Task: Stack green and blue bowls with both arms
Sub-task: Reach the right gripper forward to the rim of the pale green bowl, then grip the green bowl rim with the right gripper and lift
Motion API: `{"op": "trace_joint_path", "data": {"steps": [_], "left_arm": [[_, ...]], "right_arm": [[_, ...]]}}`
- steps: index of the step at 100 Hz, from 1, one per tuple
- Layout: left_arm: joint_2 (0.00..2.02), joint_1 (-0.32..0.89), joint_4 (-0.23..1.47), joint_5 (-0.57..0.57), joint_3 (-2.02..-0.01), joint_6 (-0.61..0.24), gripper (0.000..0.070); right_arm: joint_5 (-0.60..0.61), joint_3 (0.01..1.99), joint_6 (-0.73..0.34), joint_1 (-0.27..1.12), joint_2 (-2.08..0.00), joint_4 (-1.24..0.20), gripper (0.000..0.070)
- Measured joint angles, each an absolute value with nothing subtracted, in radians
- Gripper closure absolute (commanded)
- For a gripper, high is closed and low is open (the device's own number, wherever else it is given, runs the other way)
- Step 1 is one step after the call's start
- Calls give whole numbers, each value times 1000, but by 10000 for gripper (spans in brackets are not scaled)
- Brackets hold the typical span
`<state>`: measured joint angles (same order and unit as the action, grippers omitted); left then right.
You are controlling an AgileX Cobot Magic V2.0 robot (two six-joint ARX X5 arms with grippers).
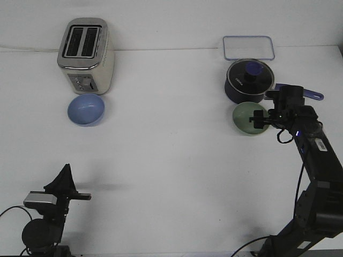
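the right end effector sits right at the near right rim of the green bowl, its dark tip overlapping the rim; whether its fingers are closed on the rim or only spread around it cannot be told from the front view. the green bowl rests on the table just in front of the dark saucepan, on the right side. the blue bowl lies far across on the left, just in front of the toaster. the left end effector hangs low at the near left edge, well apart from the blue bowl, which lies straight ahead of it and a little to the right; its opening cannot be judged either. so each bowl has its own nearer arm, and the gap between the bowls runs across the table, left to right
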<state>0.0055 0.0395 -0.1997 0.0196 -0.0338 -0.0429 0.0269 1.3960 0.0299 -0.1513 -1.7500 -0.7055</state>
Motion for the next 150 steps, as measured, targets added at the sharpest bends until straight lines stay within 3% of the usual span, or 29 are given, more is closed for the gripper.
{"op": "trace_joint_path", "data": {"steps": [19, 41, 52, 91, 113, 150], "left_arm": [[6, 39, -200, 20, -34, -43, 689], [6, 39, -200, 20, -34, -43, 689], [6, 39, -200, 20, -34, -43, 689], [6, 39, -200, 20, -34, -43, 689], [6, 39, -200, 20, -34, -43, 689], [6, 39, -200, 20, -34, -43, 689]], "right_arm": [[60, 1396, 32, -162, -1808, -681, 234], [86, 1396, 36, -177, -1821, -670, 519], [86, 1396, 38, -184, -1822, -670, 700], [133, 1407, 22, -190, -1804, -699, 700], [220, 1404, 2, -173, -1668, -747, 700], [287, 1404, -61, 20, -1468, -879, 700]]}}
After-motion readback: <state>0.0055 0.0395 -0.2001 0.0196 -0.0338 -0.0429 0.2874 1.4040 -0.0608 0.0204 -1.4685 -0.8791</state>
